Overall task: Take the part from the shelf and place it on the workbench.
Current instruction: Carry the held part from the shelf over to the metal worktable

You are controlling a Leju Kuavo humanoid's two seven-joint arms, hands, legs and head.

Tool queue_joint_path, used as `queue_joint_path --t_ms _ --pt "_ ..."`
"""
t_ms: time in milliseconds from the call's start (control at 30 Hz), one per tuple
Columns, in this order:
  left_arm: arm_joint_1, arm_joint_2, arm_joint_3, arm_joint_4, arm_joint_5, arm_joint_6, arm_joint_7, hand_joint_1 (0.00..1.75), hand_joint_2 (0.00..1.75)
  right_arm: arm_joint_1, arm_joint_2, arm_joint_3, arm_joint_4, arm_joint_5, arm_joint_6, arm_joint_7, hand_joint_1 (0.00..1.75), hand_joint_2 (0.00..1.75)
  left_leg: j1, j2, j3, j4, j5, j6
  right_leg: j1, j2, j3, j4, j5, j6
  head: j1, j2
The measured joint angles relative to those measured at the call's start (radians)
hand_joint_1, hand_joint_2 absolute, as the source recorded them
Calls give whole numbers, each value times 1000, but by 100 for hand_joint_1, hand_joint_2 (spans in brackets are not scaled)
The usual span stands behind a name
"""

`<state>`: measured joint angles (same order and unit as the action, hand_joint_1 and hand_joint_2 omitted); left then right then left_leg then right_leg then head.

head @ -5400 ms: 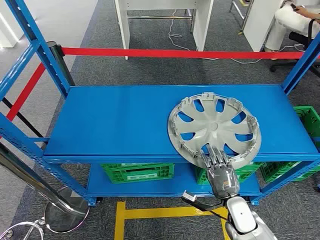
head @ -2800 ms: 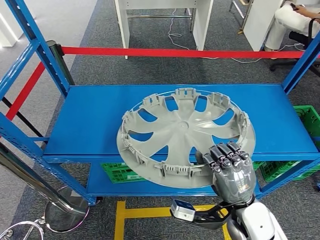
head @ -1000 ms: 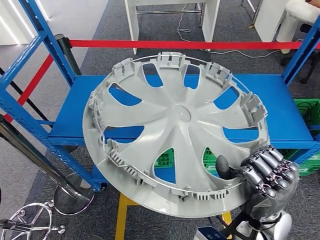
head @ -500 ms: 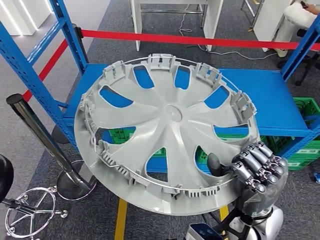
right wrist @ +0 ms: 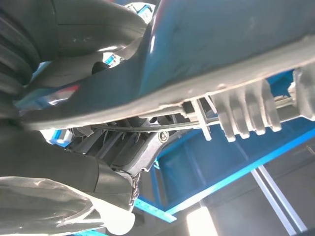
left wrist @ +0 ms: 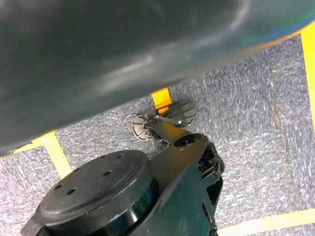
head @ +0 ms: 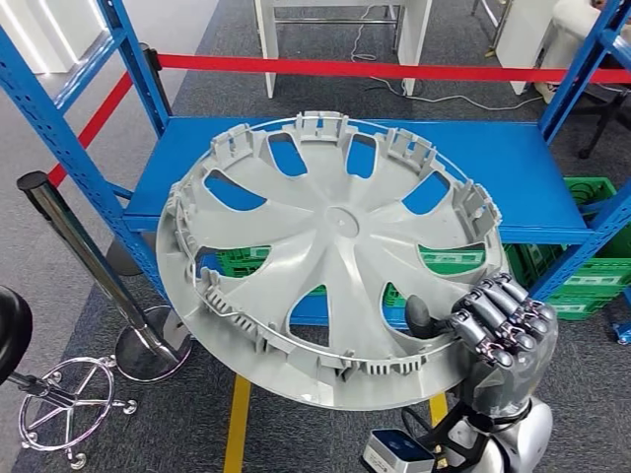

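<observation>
So the part here is a big grey wheel cover (head: pixel 331 256), inner side up with all the clips and ribs showing, and it's off the blue shelf (head: pixel 514 187) now, hanging in the air in front of the shelf's near edge and tilted a bit down toward the robot. That means the "take it from the shelf" half looks done to me. What's left is the whole second half: getting it over to a workbench and setting it down, and I can't see any workbench in these views, so my guess is there's some turning or walking involved. The right hand (head: pixel 500 340) is clamped on the cover's near rim at the robot's right side, thumb poking up through one of the spoke openings and the silver fingers curled over the outer edge, so the whole disc sticks out to the left and forward of that one grip. The right wrist view looks along the underside of the rim (right wrist: pixel 208 54), right up against the hand. Can't tell what the left hand is doing, its wrist camera is just looking at floor. Around it there are green crates (head: pixel 595 246) on the lower shelf level, a red barrier tape (head: pixel 357 69) behind, and a chrome stanchion post (head: pixel 89 266) off to the left.
</observation>
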<state>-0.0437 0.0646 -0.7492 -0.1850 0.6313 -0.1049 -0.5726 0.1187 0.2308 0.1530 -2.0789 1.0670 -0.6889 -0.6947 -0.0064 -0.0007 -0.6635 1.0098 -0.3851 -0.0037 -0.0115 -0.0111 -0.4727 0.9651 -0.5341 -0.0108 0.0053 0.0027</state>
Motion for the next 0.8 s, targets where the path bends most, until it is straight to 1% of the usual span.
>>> queue_joint_path --t_ms 33,67,100,167,200,233,267,300,333,367,400,433,467,500,533,567,600,633,667,700,733,767,800 --pt "0 0 0 0 0 0 0 0 0 0 0 0 0 0 0 0 175 175 0 0 0 2 -3 0 0 0 -1 0 0 0 0 0" --pt "0 1 0 0 0 0 0 0 0 0 0 0 1 0 0 0 175 175 2 0 -14 56 -48 -5 0 -1 -9 1 9 -2 -1 0" --pt "1 4 0 0 0 0 0 0 0 1 1 -1 3 0 0 0 175 175 7 0 -12 117 -87 -12 0 -2 -30 4 27 -1 -2 0" --pt "1 12 0 1 -9 -10 -6 0 0 2 1 -3 7 -5 0 0 175 175 14 -2 73 105 -146 -14 0 -6 -89 20 74 14 -4 0" --pt "1 14 -1 1 -13 -15 -10 0 0 3 1 -4 9 -9 0 0 175 175 14 -3 126 47 -130 -9 -1 -7 -110 27 92 25 -4 0" --pt "2 16 -1 1 -19 -20 -13 0 0 4 1 -4 9 -14 0 0 175 175 11 -4 164 -20 -119 0 -2 -8 -120 30 104 36 -4 0" --pt "3 15 -2 1 -21 -22 -12 0 0 5 1 -4 9 -17 0 0 175 175 11 -3 158 -22 -112 8 -4 -7 -123 30 107 43 -4 0" --pt "3 13 -2 1 -23 -22 -10 0 0 7 1 -4 9 -19 0 1 175 175 11 -2 150 -24 -104 17 -6 -6 -130 36 98 49 -4 0" --pt "4 11 -2 1 -25 -21 -6 0 0 10 1 -5 9 -20 0 2 175 175 12 0 140 -27 -94 27 -6 -3 -143 58 71 52 -3 0" --pt "4 8 -2 1 -26 -20 -1 0 0 13 1 -4 9 -20 0 3 175 175 12 2 128 -29 -82 35 -7 1 -161 99 30 54 -2 0" --pt "4 6 -2 1 -27 -17 4 0 0 19 1 -4 9 -21 0 4 175 175 11 3 113 -29 -71 40 -7 4 -182 159 -21 55 -1 0" --pt "6 3 -2 2 -29 -13 10 0 0 26 1 -4 9 -22 0 3 175 175 9 3 97 -28 -59 43 -7 6 -201 227 -64 56 -1 0" --pt "7 0 -3 2 -30 -9 15 0 0 34 1 -4 9 -22 0 2 175 175 6 3 81 -27 -47 44 -7 7 -210 283 -89 56 -1 0" --pt "9 -3 -3 2 -31 -6 18 0 0 41 1 -5 9 -22 0 1 175 175 4 3 64 -26 -35 44 -7 8 -206 313 -92 55 -1 0" --pt "11 -6 -4 2 -32 -3 21 0 0 46 1 -5 9 -21 0 1 175 175 1 3 48 -25 -23 43 -6 8 -184 309 -74 53 -1 0" --pt "12 -10 -5 2 -33 -1 23 0 0 49 1 -5 9 -21 0 1 175 175 0 3 33 -24 -11 42 -5 8 -143 267 -46 49 -1 0" --pt "12 -13 -6 2 -33 -1 26 0 0 50 1 -5 9 -21 0 1 175 175 -1 3 21 -23 0 39 -3 8 -89 199 -24 45 -1 0" --pt "11 -15 -7 2 -33 1 29 0 0 51 1 -4 9 -22 0 1 175 175 -3 3 10 -21 10 36 -1 8 -30 118 -18 40 0 0" --pt "11 -17 -7 2 -33 5 33 0 0 51 1 -4 9 -22 0 1 175 175 -5 3 3 -20 22 31 2 8 13 53 -20 36 0 0" --pt "10 -19 -7 2 -32 9 36 0 0 52 1 -4 9 -23 0 1 175 175 -5 3 -1 -20 33 27 4 8 35 11 -28 34 1 0" --pt "10 -20 -8 2 -31 13 38 0 0 53 1 -5 9 -23 0 1 175 175 -5 3 -5 -23 44 22 6 9 39 -7 -32 31 2 0" --pt "11 -20 -8 2 -29 16 38 0 0 55 1 -5 9 -23 -1 0 175 175 -4 2 -6 -26 53 17 6 8 28 -6 -26 26 2 0" --pt "11 -20 -8 2 -28 17 38 0 0 56 1 -5 9 -24 -1 0 175 175 -3 1 -10 -23 50 11 5 6 19 -6 -18 18 3 0"
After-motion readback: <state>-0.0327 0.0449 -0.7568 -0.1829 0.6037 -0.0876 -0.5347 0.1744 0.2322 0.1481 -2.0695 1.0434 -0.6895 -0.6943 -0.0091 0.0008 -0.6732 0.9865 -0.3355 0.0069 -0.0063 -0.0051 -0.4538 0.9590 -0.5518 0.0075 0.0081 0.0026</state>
